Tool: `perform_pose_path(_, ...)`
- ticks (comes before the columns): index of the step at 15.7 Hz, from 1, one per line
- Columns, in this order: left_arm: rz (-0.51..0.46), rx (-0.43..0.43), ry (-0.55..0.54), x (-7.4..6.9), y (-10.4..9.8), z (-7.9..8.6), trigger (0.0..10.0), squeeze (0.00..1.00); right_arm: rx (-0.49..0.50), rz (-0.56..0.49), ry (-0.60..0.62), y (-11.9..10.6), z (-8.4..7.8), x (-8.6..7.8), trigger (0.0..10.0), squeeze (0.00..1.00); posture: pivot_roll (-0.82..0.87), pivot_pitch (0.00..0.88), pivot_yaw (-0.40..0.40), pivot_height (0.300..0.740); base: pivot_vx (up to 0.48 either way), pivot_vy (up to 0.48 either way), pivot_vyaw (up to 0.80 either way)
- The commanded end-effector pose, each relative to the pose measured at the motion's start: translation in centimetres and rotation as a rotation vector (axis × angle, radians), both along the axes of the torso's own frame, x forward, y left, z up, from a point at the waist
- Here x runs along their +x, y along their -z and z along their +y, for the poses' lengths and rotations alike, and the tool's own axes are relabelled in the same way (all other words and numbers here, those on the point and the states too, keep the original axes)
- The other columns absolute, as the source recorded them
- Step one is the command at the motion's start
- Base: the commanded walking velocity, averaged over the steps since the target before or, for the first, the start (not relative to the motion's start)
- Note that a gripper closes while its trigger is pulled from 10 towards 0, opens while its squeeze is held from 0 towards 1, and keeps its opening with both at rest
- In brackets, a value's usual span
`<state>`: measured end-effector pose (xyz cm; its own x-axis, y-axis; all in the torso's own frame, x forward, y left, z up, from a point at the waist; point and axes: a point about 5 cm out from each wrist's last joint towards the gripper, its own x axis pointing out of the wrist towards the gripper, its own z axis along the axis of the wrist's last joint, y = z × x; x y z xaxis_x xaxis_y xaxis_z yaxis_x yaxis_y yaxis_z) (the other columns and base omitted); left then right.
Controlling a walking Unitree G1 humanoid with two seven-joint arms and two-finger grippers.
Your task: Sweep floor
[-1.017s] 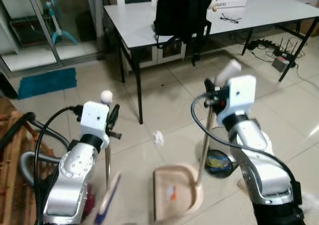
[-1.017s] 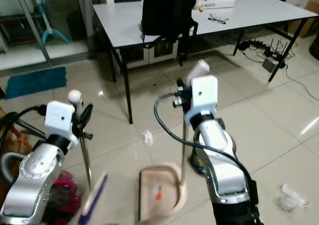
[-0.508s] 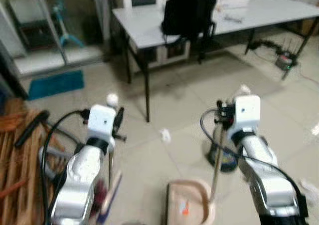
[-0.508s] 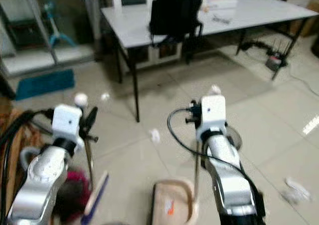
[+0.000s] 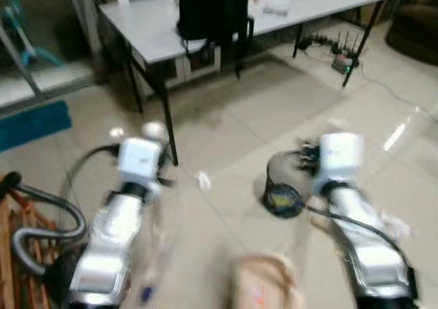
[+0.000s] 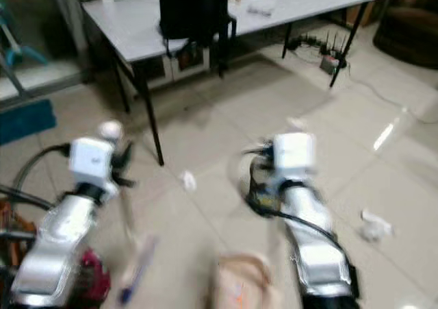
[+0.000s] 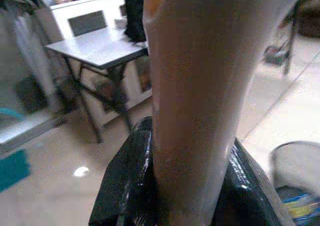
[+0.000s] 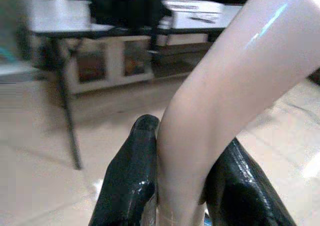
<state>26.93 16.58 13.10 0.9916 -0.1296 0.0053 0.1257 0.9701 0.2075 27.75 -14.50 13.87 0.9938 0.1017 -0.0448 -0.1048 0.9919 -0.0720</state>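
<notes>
Open tiled floor ahead; table legs, round bin, vacuum hose as obstacles.

Head views: strong motion blur over the whole frame; the arms and the dustpan at the bottom edge are smeared.
Light: even indoor light, medium bright, a little dim at the upper left.
Glare: a white streak on the floor at the right; a small bright spot at the left.
Shadows: soft and dark under the table.
Left wrist view: the near handle is out of focus; the background is soft.
Right wrist view: a bright highlight line on the pale handle; the background is blurred, the fingers shiny.
</notes>
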Motion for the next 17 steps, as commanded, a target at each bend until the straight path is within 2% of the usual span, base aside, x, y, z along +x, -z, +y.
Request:
perform_pose_path(1,-0.044,0.006,0.017,0.12,-0.88,-0.63,10.0,0.0,-0.001,-0.049,0.017,-0.97,-0.81,0.11,10.0,0.0,-0.01,0.024,0.027,0.74,0.386,0.0,0.0)
perform_pose_path(3,-0.046,0.009,0.015,0.08,-0.94,-0.53,10.0,0.0,0.001,-0.056,0.01,-1.07,-0.73,0.18,10.0,0.0,-0.01,0.027,0.025,0.74,0.384,0.0,0.0)
perform_pose_path(5,-0.046,0.01,0.01,0.11,-0.97,-0.4,10.0,0.0,-0.052,-0.063,0.005,-1.16,-0.68,0.32,10.0,0.0,-0.01,0.028,0.025,0.74,0.386,0.0,0.0)
perform_pose_path(9,-0.048,0.011,0.006,0.27,-1.1,-0.38,10.0,0.0,-0.05,-0.075,0.032,-1.24,-0.87,0.63,10.0,0.0,-0.01,0.035,0.028,0.74,0.388,0.0,0.32)
perform_pose_path(17,-0.043,0.009,0.019,0.73,-1.16,-0.69,10.0,0.0,-0.055,-0.107,0.097,-1.38,-1.39,0.88,10.0,0.0,-0.01,0.045,0.043,0.74,0.387,0.0,0.0)
